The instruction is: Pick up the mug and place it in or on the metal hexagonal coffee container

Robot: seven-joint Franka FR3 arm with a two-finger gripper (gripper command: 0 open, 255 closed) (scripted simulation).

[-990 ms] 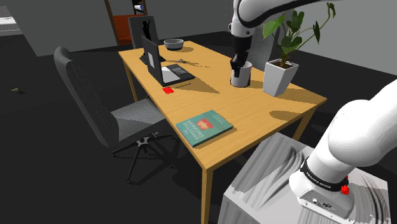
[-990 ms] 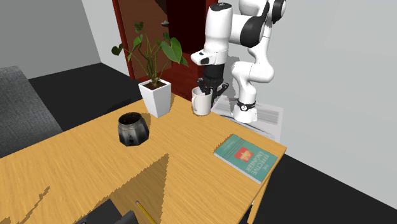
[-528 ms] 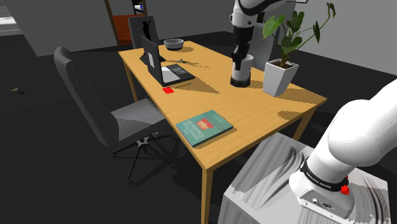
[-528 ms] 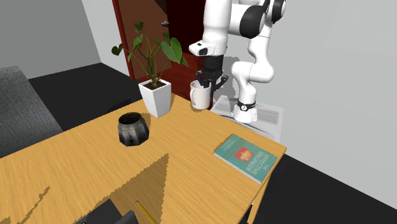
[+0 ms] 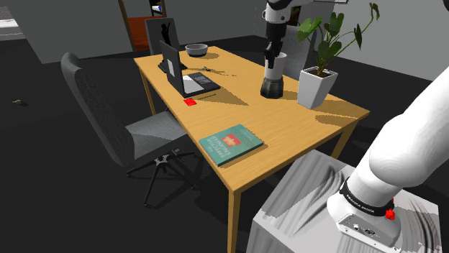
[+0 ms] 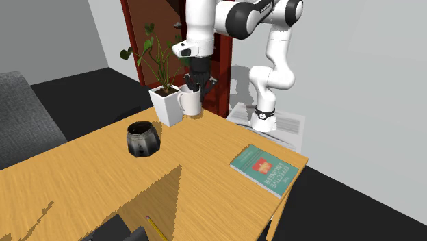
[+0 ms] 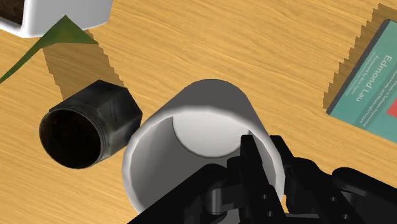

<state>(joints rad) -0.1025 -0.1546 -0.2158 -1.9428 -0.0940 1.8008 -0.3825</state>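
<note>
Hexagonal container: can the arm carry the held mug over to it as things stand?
Probably yes. The gripper holds the mug above the table, the container stands open-mouthed, and nothing stands between them. The white plant pot is close beside the mug.

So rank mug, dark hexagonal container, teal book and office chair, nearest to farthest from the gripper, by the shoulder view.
1. mug: held in the gripper, clear of the table.
2. dark hexagonal container: on the table, below the mug.
3. teal book: near the table's front corner.
4. office chair: beside the table, at the view's left.
</note>
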